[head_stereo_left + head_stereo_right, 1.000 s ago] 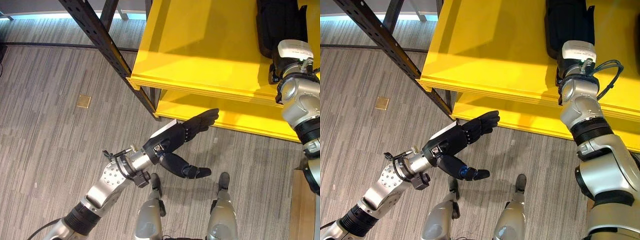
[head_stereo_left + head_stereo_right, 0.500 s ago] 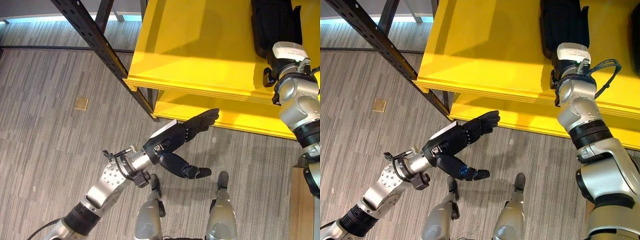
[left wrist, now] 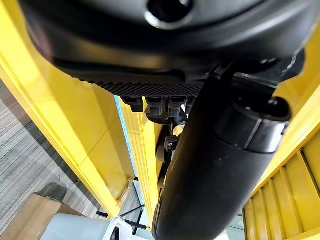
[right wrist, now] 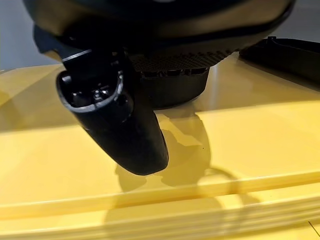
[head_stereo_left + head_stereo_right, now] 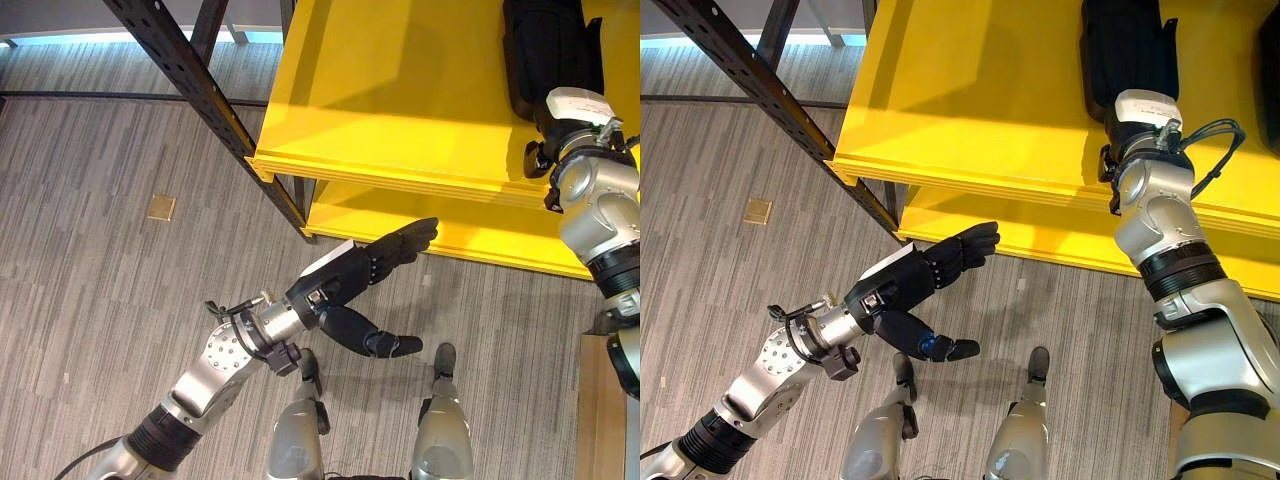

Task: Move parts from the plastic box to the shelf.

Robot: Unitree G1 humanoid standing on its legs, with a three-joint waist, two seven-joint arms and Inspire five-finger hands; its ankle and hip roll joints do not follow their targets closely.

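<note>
1. The yellow shelf (image 5: 400,90) fills the far right of the scene; its upper board ends in a stepped front edge that runs from the near left corner toward the right.
2. A lower yellow board (image 5: 480,235) shows under that edge, set a little nearer, and its own front edge meets the grey floor (image 5: 110,290).
3. A black metal post (image 5: 210,105) of the rack slants from the far left down to the shelf's left corner.
4. The left hand (image 5: 355,275) hangs over the floor just in front of the lower board, with its fingers straight and its thumb spread apart below them; it holds nothing.
5. The tips of the left hand's fingers lie near the lower board's front edge, not touching it as far as the head views show.
6. The right hand (image 4: 150,70) is on the upper board, past its front edge, at the right side of the shelf.
7. A black part (image 5: 1125,50) lies flat on the upper board directly beyond the right wrist; I cannot tell whether the right hand's fingers touch or grip it, because the wrist and palm hide them.
8. In the right wrist view the thumb (image 4: 117,120) hangs free above the yellow board, with bare board on both sides of it.
9. A second dark part (image 4: 282,52) lies on the board to the far right.
10. Wide bare board stretches left of the black part to the shelf's left edge.
11. A small brass plate (image 5: 160,207) sits in the floor, well apart on the left.
</note>
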